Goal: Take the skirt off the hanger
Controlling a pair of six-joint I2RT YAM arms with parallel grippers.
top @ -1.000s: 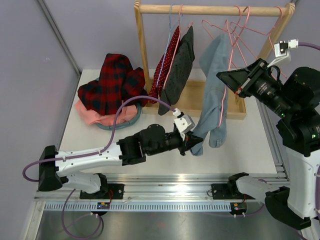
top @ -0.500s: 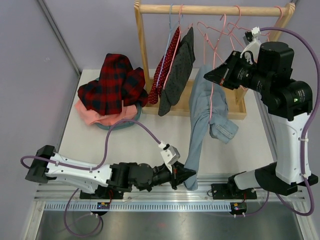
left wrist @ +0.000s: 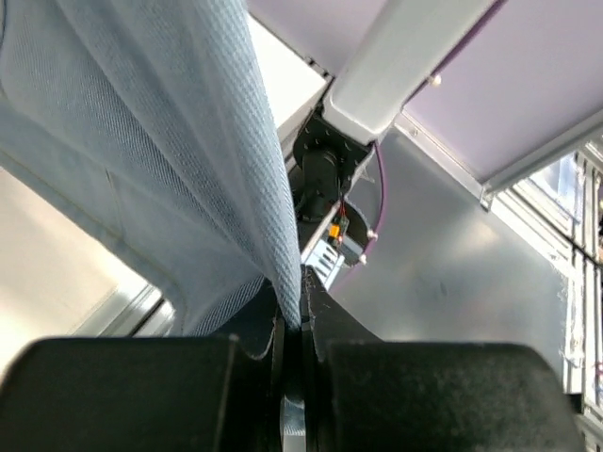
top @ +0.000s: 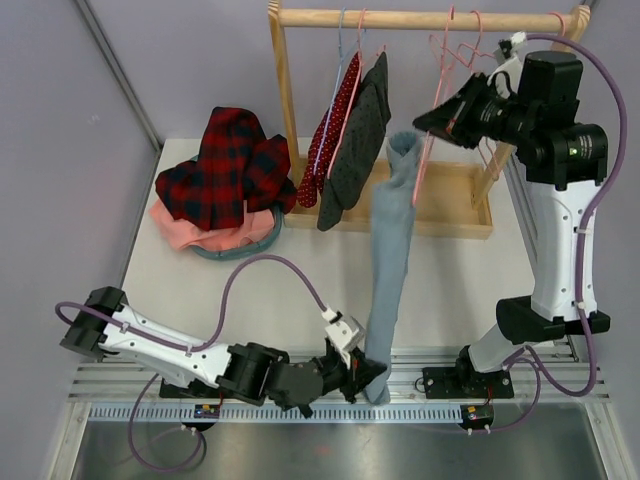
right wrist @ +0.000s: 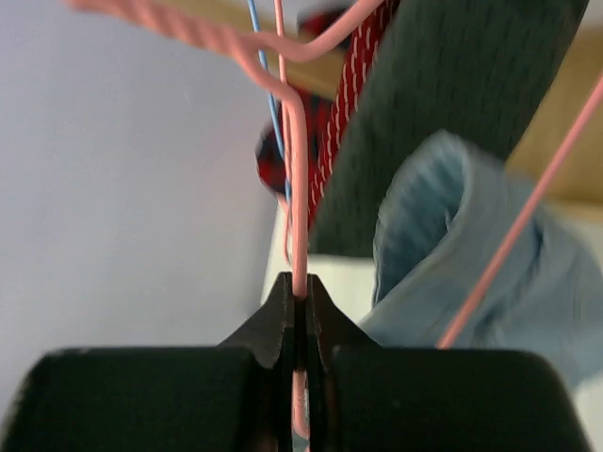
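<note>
The light blue denim skirt (top: pixel 388 262) is stretched in a long band from the pink hanger (top: pixel 432 120) down to the table's near edge. My left gripper (top: pixel 368 375) is shut on the skirt's lower end; the cloth (left wrist: pixel 188 188) runs up from its closed jaws. My right gripper (top: pixel 428 122) is shut on the pink hanger wire (right wrist: pixel 298 188), held high just under the wooden rail (top: pixel 420 18). In the right wrist view the skirt's top end is loose, off the hanger's lower wire.
A red dotted garment (top: pixel 330 130) and a dark grey garment (top: pixel 358 135) hang on the rack's left side. A red plaid pile (top: pixel 222 165) lies over a pink cloth in a basket at the back left. The rack's wooden base tray (top: pixel 450 205) sits behind the skirt.
My left gripper has pulled the skirt's end nearer, down to the front rail. My right gripper has moved the hanger toward the rail. The skirt has drawn out straight.
</note>
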